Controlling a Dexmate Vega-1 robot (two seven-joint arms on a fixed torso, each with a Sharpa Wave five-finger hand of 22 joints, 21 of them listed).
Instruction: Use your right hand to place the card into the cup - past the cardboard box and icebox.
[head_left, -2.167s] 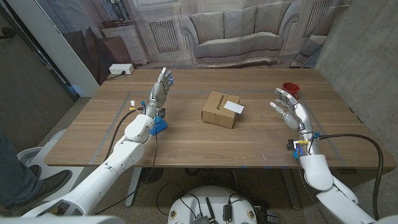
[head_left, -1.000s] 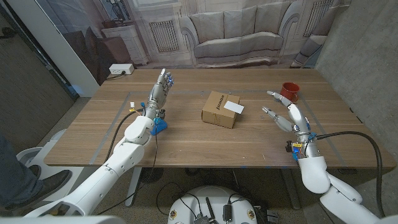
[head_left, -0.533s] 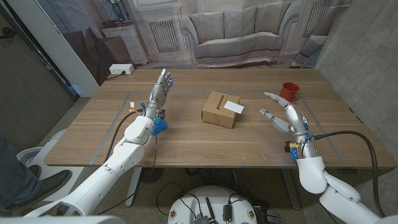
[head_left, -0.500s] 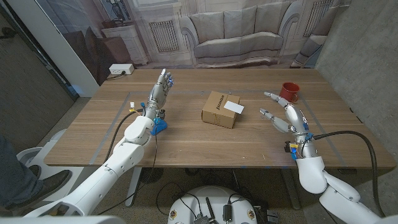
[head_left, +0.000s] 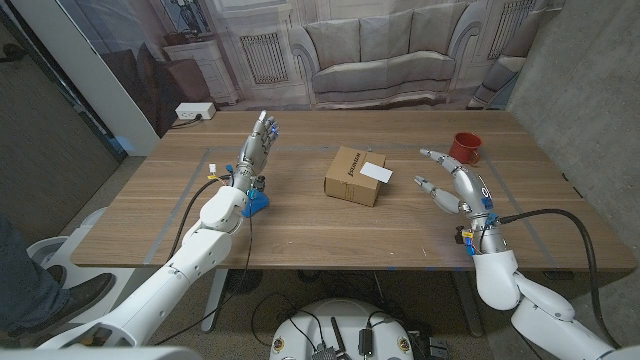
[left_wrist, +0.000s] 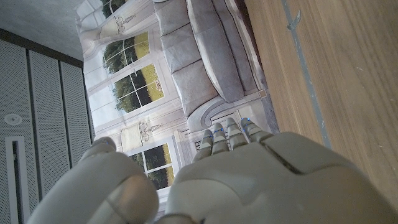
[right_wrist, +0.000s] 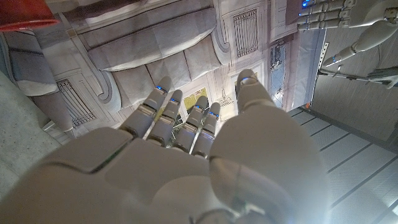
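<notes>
Since about two seconds ago: right robot hand (head_left: 452, 180) shifted from beside the cup (head_left: 466, 148) toward the box (head_left: 357, 176), turning from palm-forward to a sideways reach with fingers aimed at the box. Over the last half second: only a slight further advance. Read as the opening of the approach to the card (head_left: 377, 172); grasp not yet begun, so the whole transfer remains.

Card location: white, lying on top of the box at its right side, near desk (head_left: 300, 225) centre. Cup location: red, upright at the far right of the desk, just behind the right robot hand. Not identifiable as an icebox: anything on the desk; small blue object (head_left: 257, 203) sits at the left wrist.

Right robot hand state: fingers spread apart, nothing held, raised above the desk, well apart from the box. Forearm rising from the bottom right corner.

Left robot hand (head_left: 259, 140) state: unchanged, upright at the left of the desk, fingers extended upward and close together, holding nothing.
</notes>
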